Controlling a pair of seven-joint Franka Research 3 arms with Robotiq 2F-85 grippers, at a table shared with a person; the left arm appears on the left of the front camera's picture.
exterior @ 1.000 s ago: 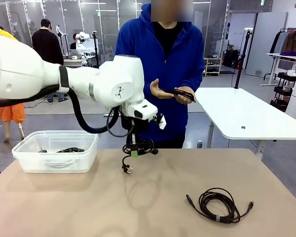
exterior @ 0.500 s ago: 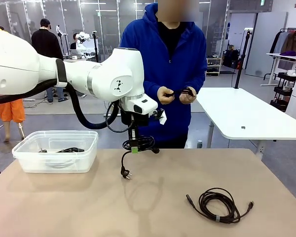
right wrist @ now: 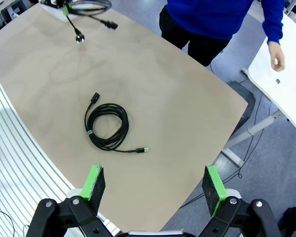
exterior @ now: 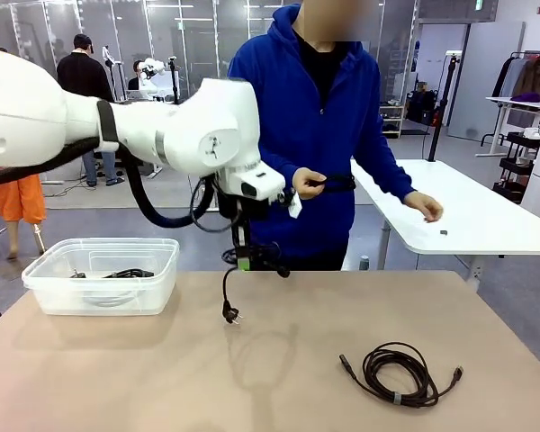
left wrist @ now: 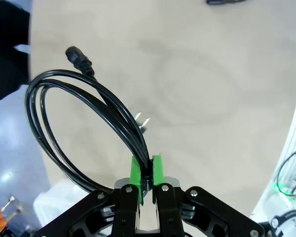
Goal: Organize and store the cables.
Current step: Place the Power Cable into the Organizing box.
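My left gripper (exterior: pixel 243 262) hangs above the far middle of the table, shut on a coiled black cable (exterior: pixel 255 257) whose plug (exterior: pixel 229 313) dangles just over the tabletop. In the left wrist view the green pads (left wrist: pixel 135 170) pinch the loop of that cable (left wrist: pixel 59 81). A dark coiled cable (exterior: pixel 398 373) lies on the table at the near right, and the right wrist view looks down on this cable (right wrist: pixel 107 126). My right gripper (right wrist: pixel 153 181) is high above it, open and empty. The person holds another cable (exterior: pixel 335 183) in one hand. A further cable (exterior: pixel 126 273) lies in the bin.
A clear plastic bin (exterior: pixel 45 286) stands at the table's far left. The person in a blue hoodie (exterior: pixel 315 117) stands at the far edge, the other hand (exterior: pixel 425 207) resting on a white side table (exterior: pixel 468 216) to the right.
My left gripper has lifted the cable a little higher and turned slightly. The person has let go with one hand and reached it out to the white side table.
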